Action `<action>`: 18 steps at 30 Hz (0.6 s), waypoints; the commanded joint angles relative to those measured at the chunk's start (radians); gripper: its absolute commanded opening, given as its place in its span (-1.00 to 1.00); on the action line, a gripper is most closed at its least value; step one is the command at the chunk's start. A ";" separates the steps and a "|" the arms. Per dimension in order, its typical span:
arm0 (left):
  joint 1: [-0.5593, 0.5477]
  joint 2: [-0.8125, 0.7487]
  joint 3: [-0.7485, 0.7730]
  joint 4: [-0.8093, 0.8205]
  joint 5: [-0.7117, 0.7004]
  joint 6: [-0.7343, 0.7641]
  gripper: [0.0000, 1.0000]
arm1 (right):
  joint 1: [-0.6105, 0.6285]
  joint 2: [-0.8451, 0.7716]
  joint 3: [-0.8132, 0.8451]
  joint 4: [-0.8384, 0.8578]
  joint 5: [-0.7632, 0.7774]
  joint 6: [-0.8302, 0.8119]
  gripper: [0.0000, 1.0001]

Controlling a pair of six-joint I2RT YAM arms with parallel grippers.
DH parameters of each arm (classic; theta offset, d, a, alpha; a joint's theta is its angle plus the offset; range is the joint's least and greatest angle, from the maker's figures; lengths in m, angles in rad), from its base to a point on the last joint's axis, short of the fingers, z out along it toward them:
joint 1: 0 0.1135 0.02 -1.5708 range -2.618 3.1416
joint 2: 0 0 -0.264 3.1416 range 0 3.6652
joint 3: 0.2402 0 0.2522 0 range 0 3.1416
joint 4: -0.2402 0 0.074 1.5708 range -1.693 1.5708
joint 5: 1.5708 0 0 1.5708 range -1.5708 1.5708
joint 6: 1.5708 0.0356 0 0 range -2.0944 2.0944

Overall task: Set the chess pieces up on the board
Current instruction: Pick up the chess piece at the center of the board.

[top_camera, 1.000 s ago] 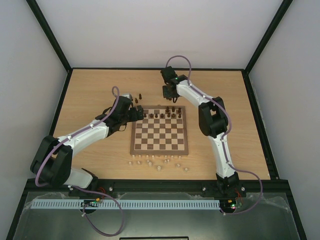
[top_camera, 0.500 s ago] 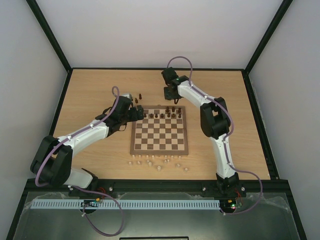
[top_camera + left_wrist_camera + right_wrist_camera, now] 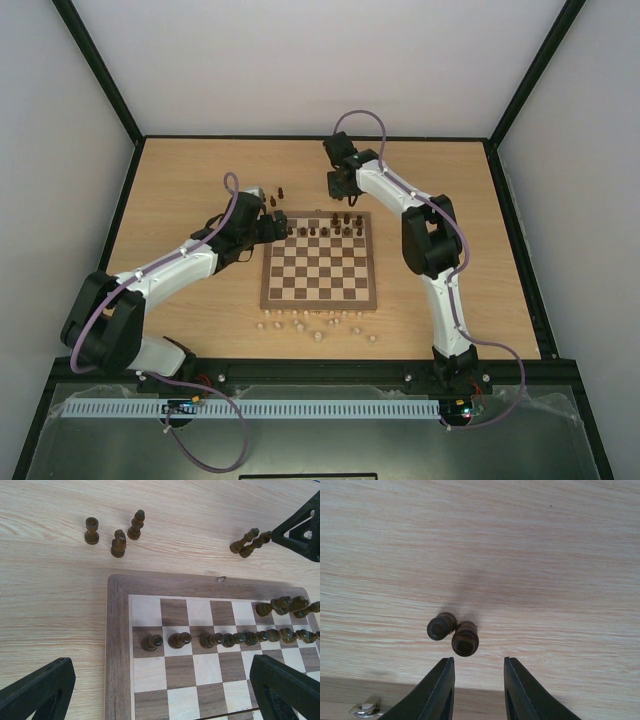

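The board (image 3: 320,290) lies mid-table. Dark chess pieces stand in a row (image 3: 325,231) near its far edge, with a few more (image 3: 346,218) behind them. Three dark pieces (image 3: 118,543) stand on the table beyond the board's far left corner. My left gripper (image 3: 160,695) is open and empty above the board's far left corner (image 3: 117,645), near the pawn row (image 3: 179,640). My right gripper (image 3: 479,680) is open, just above two dark pieces (image 3: 465,638) that stand side by side on the table beyond the board's far edge. They also show in the left wrist view (image 3: 245,541).
Several pale beige pieces (image 3: 320,326) lie scattered on the table in front of the board's near edge. A small metal clasp (image 3: 366,706) sits on the board's far rim. Black frame posts and white walls bound the table.
The right arm has shifted slightly above the two pieces and its cable has swung. The left arm and the pieces have not moved.
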 commanded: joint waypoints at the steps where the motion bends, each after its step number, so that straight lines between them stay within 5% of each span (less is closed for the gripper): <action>1: 0.005 0.001 -0.016 0.013 -0.001 -0.003 0.98 | 0.007 0.029 0.057 -0.056 0.000 -0.003 -0.44; 18: 0.005 0.002 -0.015 0.011 -0.003 -0.002 0.98 | 0.006 0.100 0.125 -0.093 0.014 0.000 -0.44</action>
